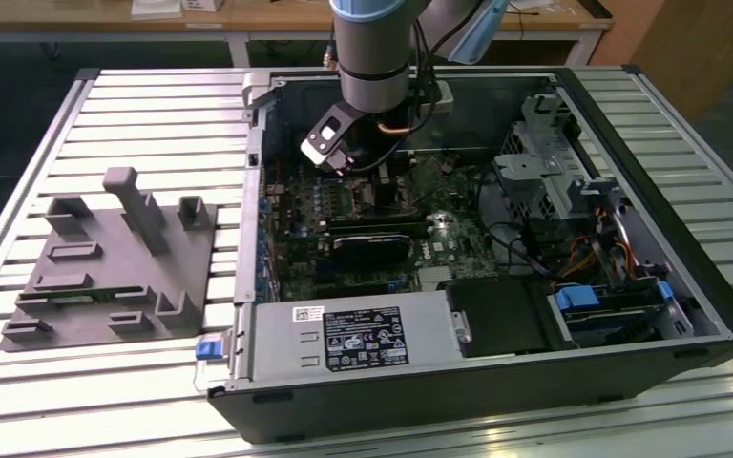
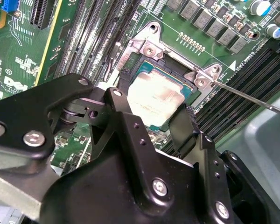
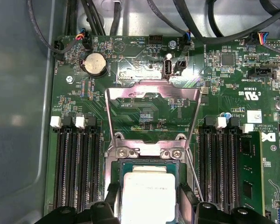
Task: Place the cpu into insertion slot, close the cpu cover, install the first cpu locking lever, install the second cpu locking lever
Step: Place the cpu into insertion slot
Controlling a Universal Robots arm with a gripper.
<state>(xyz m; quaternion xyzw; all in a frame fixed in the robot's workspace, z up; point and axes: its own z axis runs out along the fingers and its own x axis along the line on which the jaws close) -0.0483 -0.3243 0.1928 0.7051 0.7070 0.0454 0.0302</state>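
Hand (image 3: 148,193) is open around the one cpu (image 2: 155,98) at opposite edges in the one insertion slot (image 3: 149,161); one cpu cover (image 3: 151,91) stands open; arm (image 1: 373,57) points straight down.

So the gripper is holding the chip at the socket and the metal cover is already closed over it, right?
No. The gripper is still open around the chip at the socket, and the metal cover is open, swung back away from the socket, as the first wrist view shows.
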